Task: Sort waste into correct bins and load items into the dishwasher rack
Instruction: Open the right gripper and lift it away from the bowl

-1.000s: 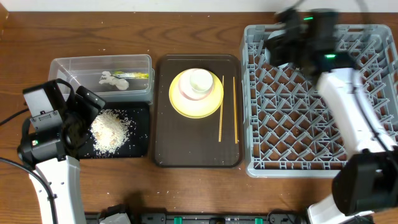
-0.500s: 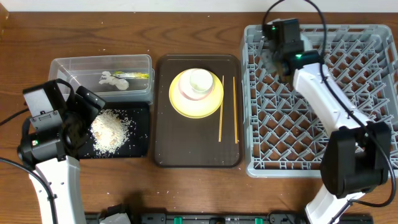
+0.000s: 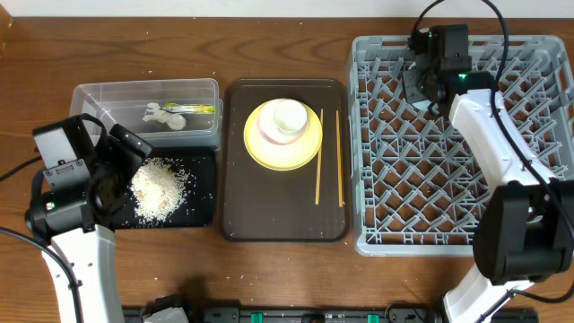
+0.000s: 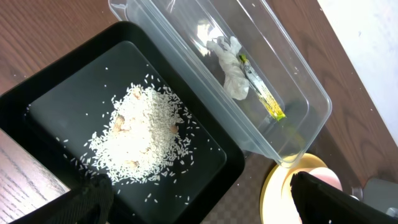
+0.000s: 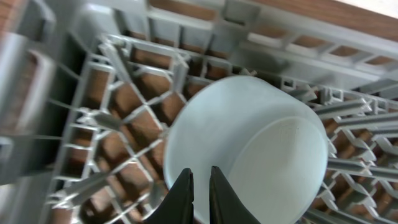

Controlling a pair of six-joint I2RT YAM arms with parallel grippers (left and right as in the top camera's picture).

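Note:
My right gripper (image 5: 200,177) is nearly shut and starting to open at the pale blue bowl (image 5: 261,149), not holding it, which lies tilted among the pegs at the back left of the grey dishwasher rack (image 3: 448,179). In the overhead view the gripper (image 3: 421,82) hides the bowl. My left gripper (image 4: 205,205) is open and empty over the black tray (image 3: 202,211), which holds the rice crumbs (image 3: 160,188). The clear tub (image 3: 143,90) holds the paper scrap (image 3: 161,115) and the yellow-green wrapper (image 3: 193,109). The yellow plate (image 3: 269,152) carries the white bowl (image 3: 269,128) with the small cup (image 3: 290,115) in it. Two chopsticks (image 3: 318,166) lie beside it.
The plate and chopsticks rest on a dark brown serving tray (image 3: 285,220) between the bins and the rack. The rack's upright pegs surround the bowl (image 5: 124,62). Bare wooden table (image 3: 269,45) lies behind and in front of the trays.
My right gripper has shifted about over the rack's back left corner, first left, then back to the right. The left arm has not moved.

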